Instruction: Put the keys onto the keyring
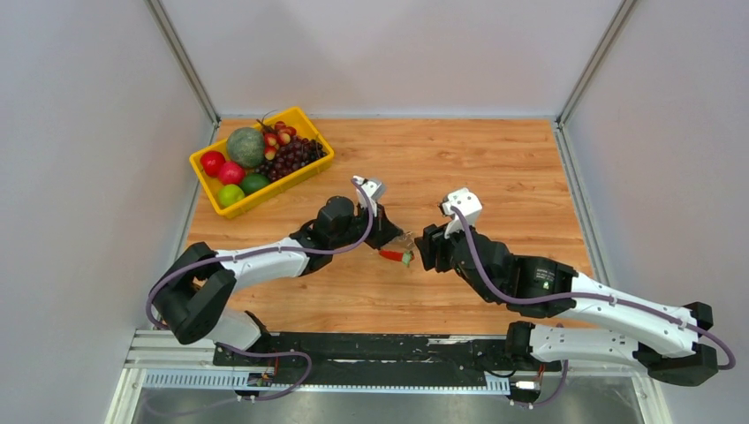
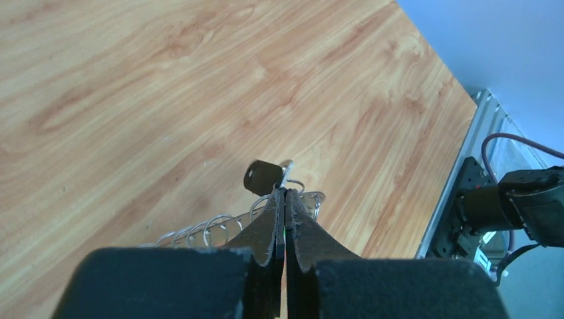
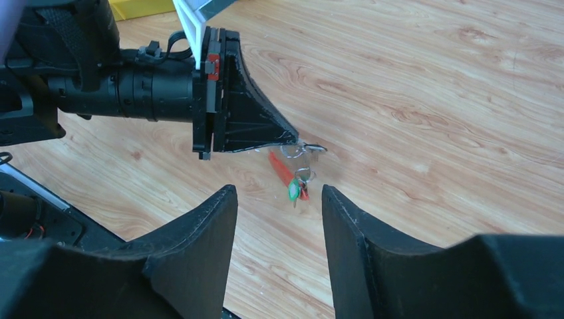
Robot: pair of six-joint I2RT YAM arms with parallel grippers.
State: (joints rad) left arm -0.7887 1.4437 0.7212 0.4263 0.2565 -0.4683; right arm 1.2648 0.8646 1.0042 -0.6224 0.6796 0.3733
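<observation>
Keyring (image 3: 297, 171) in closed left gripper (image 2: 284, 195)

Left tool (image 1: 394, 237) holds keyring (image 1: 404, 246) (red tag (image 1: 390, 255) dangling).

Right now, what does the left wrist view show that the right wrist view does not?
Only the left wrist view: the plain wall beyond the table's edge. Only the right wrist view: the red oblong tag and small green bit, the open right jaws, a yellow basket corner. Both: the wooden table, and the left jaws pinching the metal keyring.
</observation>
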